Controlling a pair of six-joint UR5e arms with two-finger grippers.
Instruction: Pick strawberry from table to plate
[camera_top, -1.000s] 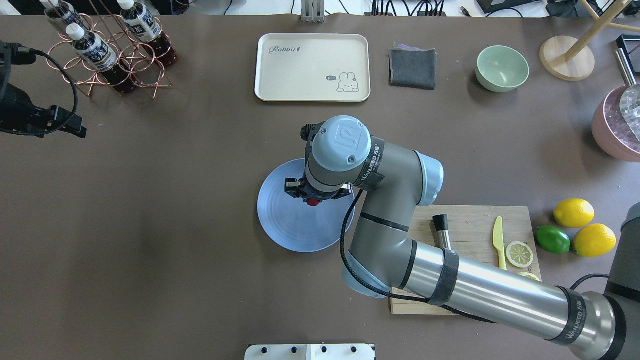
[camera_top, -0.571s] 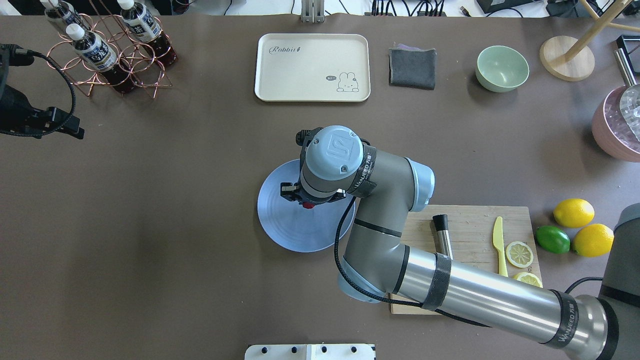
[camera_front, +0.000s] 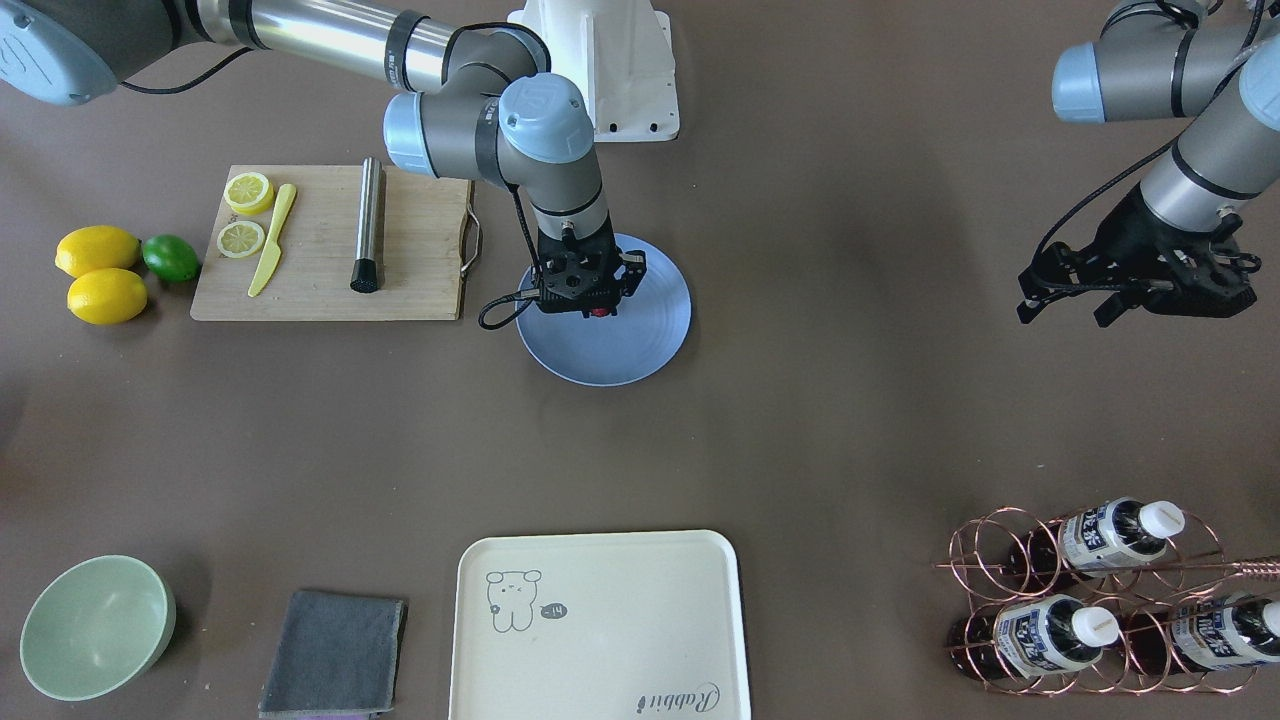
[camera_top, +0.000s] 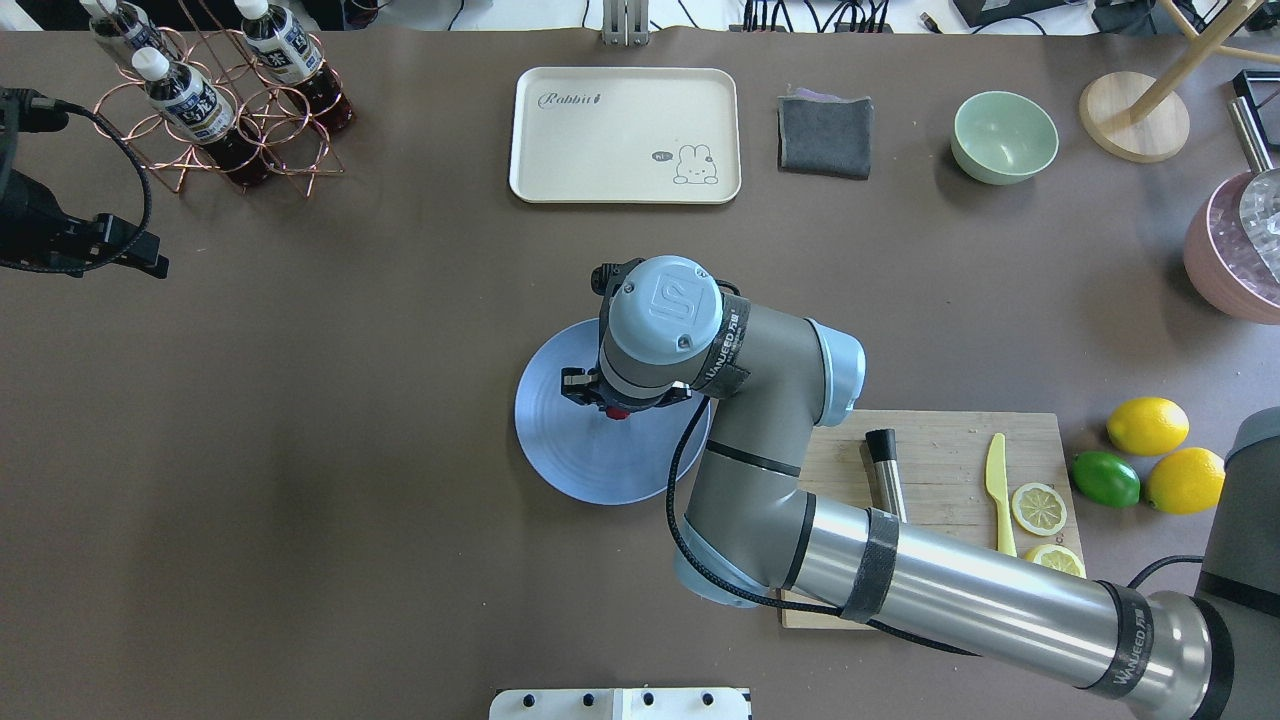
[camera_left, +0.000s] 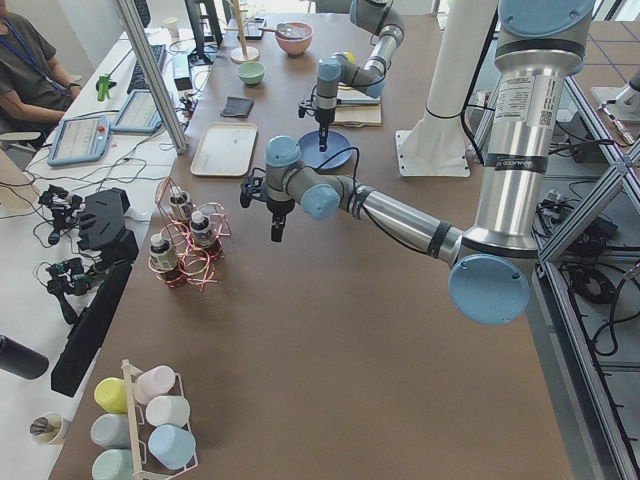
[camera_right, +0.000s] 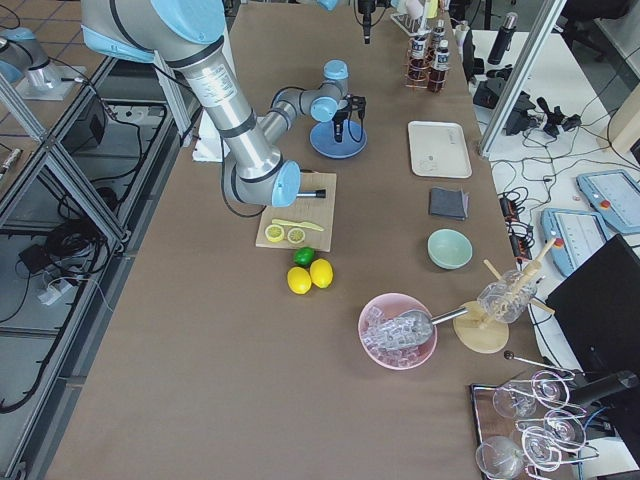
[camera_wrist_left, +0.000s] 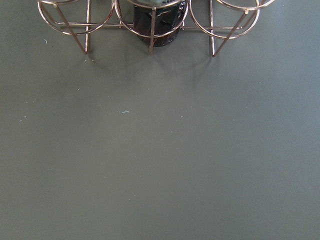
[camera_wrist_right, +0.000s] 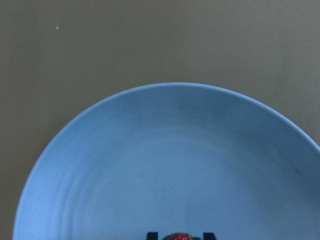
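Observation:
The small red strawberry (camera_top: 618, 411) sits between the fingers of my right gripper (camera_top: 616, 404), which is shut on it just above the light blue plate (camera_top: 580, 470). The right wrist view shows the strawberry (camera_wrist_right: 180, 236) at its bottom edge between two black fingertips, over the plate (camera_wrist_right: 150, 165). From the front, the strawberry (camera_front: 598, 312) peeks out under the right gripper (camera_front: 597, 306), over the middle of the plate (camera_front: 640, 350). My left gripper (camera_front: 1062, 312) hangs open and empty over the grey-brown table (camera_top: 300, 450) near the bottle rack.
A bamboo cutting board (camera_top: 940, 450) with a knife, lemon slices and a metal rod lies right of the plate. Lemons and a lime (camera_top: 1105, 478) lie beyond it. A cream tray (camera_top: 625, 135), grey cloth (camera_top: 825, 135), green bowl (camera_top: 1003, 137) and bottle rack (camera_top: 215, 100) stand at the back.
My right gripper has shifted slightly left and toward the robot over the plate, the strawberry still in it. The left arm has barely moved.

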